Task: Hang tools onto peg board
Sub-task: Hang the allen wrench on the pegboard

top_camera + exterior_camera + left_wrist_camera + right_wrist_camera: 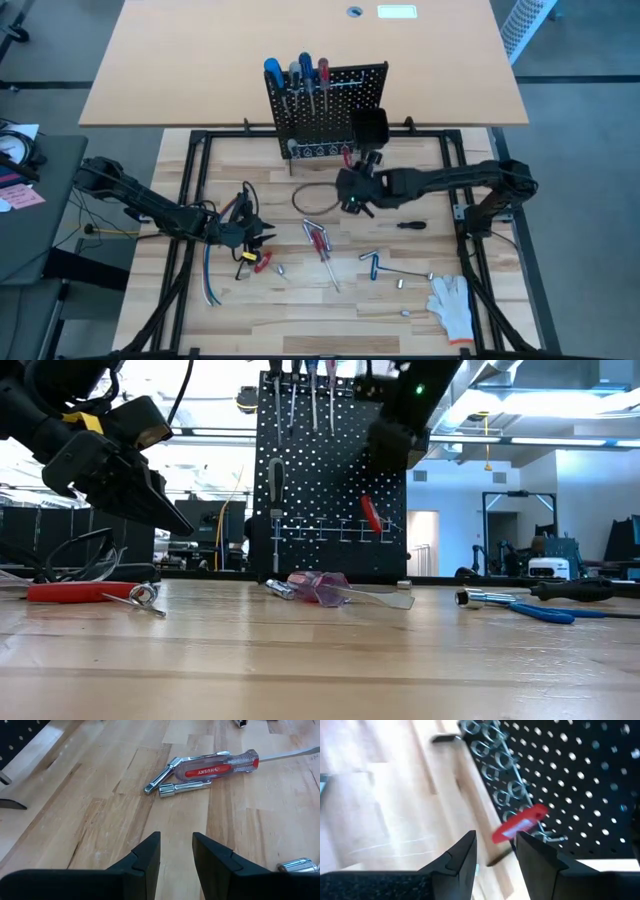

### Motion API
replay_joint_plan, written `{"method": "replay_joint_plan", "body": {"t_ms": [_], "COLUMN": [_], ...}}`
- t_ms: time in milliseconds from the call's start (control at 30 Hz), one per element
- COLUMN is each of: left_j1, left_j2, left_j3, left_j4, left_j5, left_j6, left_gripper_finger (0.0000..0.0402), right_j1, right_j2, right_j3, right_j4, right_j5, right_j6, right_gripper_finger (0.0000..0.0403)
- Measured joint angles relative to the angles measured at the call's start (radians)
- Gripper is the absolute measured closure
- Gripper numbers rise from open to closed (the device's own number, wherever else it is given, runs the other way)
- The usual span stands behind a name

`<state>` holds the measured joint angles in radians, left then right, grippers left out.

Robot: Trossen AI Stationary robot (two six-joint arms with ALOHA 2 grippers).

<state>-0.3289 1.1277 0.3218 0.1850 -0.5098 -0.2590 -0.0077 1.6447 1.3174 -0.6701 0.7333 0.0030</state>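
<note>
The black peg board point(325, 105) stands upright at the table's far middle. Blue, grey and red screwdrivers point(300, 75) hang along its top. A small red-handled tool point(520, 824) hangs tilted from a hook low on the board point(371, 515). My right gripper point(495, 855) is open just in front of that tool, raised off the table point(366, 165), with nothing between its fingers. My left gripper point(176, 855) is open above the table at the near left point(262, 238). Beyond it lie a clear-and-red screwdriver point(215, 767) and an L-shaped metal key point(172, 777).
More loose tools lie across the table's middle and right, among them a black screwdriver point(410, 225) and a blue key point(372, 265). A white glove point(452, 305) lies near right. Coloured cables point(212, 275) trail by my left arm. A black bin point(370, 125) hangs on the board.
</note>
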Motion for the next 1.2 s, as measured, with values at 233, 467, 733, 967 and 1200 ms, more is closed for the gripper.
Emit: {"method": "replay_joint_plan", "body": {"t_ms": [233, 467, 733, 967, 1200], "left_j1": [-0.018, -0.021, -0.021, -0.032, -0.034], "left_j2": [0.000, 0.000, 0.000, 0.000, 0.000], "left_j3": [0.000, 0.000, 0.000, 0.000, 0.000], "left_j4": [0.001, 0.000, 0.000, -0.002, 0.001], "left_j5": [0.002, 0.002, 0.002, 0.002, 0.002], "left_j6": [0.000, 0.000, 0.000, 0.000, 0.000], "left_gripper_finger": [0.0295, 0.0295, 0.0295, 0.0295, 0.0295], "right_j1": [0.095, 0.141, 0.199, 0.243, 0.256], "right_j2": [0.000, -0.002, -0.002, -0.048, -0.121], "right_j3": [0.000, 0.001, 0.002, -0.144, -0.376], "right_j4": [-0.010, -0.089, -0.221, -0.288, -0.056], "right_j5": [0.006, 0.014, 0.027, 0.118, 0.148], "right_j6": [0.052, 0.188, 0.380, 0.559, 0.655], "right_gripper_finger": [0.0260, 0.0259, 0.0214, 0.0151, 0.0145]}}
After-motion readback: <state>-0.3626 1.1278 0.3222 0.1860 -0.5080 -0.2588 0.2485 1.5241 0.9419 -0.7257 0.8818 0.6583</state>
